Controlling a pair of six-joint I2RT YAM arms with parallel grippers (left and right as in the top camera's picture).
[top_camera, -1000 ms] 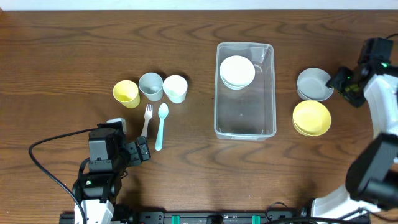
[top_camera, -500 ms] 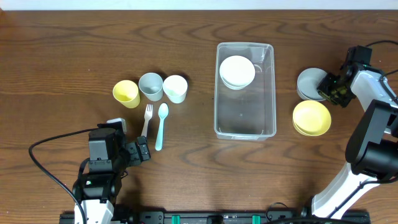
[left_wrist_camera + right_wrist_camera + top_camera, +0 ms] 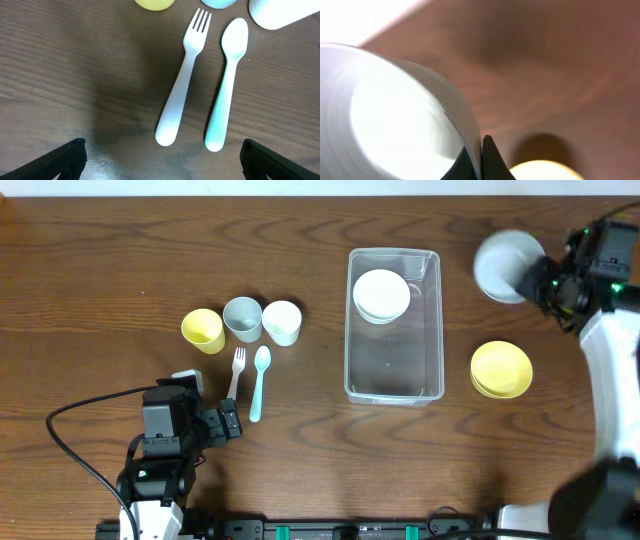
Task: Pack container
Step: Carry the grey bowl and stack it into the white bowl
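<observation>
The container (image 3: 352,330), a clear plastic tub, sits on the brown wooden table (image 3: 100,260) a little right of centre, its long side running from the far edge toward the robot. A white bowl (image 3: 381,295) lies inside at its far end; the rest of the tub's floor is bare. The right claw (image 3: 545,280) is off the tub's far right corner and pinches the rim of a grey bowl (image 3: 505,265). In the right wrist view the two dark fingertips (image 3: 487,160) are pressed together on the thin edge, and the bowl's pale inside faces the camera, blurred. The grey bowl is well apart from the tub and does not touch it. Nearer the robot, a yellow bowl (image 3: 501,369) rests on the table just right of the tub's near half. Left of the tub three cups stand in a row, touching or nearly so: a yellow cup (image 3: 202,330), a grey cup (image 3: 242,318) and a white cup (image 3: 282,322). Just in front of them a white fork (image 3: 238,370) and a pale blue spoon (image 3: 258,385) lie side by side, heads toward the cups, apart from each other. The left claw (image 3: 162,157) is near the handles of both, spread wide and holding nothing; its black fingertips (image 3: 62,157) show only at the bottom corners of the left wrist view. No lettering on any item can be read.
</observation>
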